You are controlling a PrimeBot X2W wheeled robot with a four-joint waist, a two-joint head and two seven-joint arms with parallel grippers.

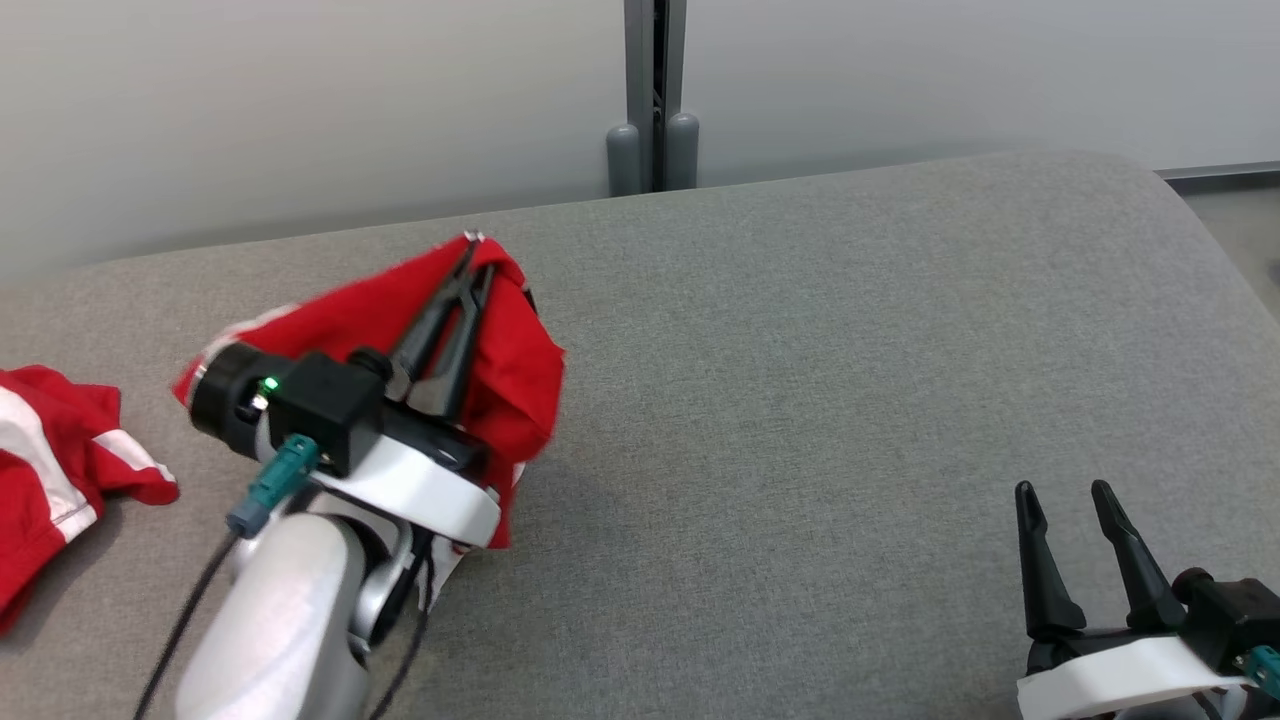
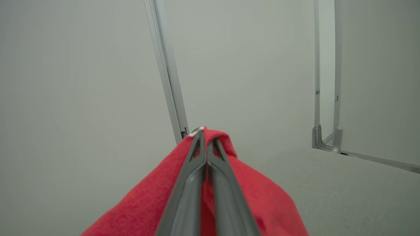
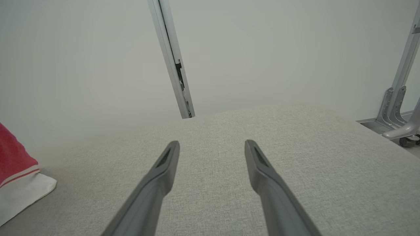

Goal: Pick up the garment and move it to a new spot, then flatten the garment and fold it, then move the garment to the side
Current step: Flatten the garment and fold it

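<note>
Garment [image 1: 520,370]: red cloth with white trim, bunched and hanging from the left gripper [image 1: 478,255], raised over the grey cushion [image 1: 800,400], to the left of the wall post [image 1: 655,100] and nearer the robot than it. Whether its lower hem touches the cushion cannot be told.

Left gripper, wrist view [image 2: 205,134]: fingers pressed together with a fold of the red fabric [image 2: 256,190] pinched at the tips; the post stands just behind.

Right gripper [image 1: 1062,490]: fingers spread, nothing between them, low over bare cushion well to the right of the post; its own view [image 3: 212,143] shows the same.

Second red-and-white cloth [image 1: 50,470]: lying on the cushion, far left of the post; whether it belongs to the held piece cannot be told.

Step in hand, as judged: first step, carrying the garment to a new spot.

Next move, as judged: lower the cloth onto open cushion below the post and let go, then bring both grippers to opposite edges to spread it flat.
</note>
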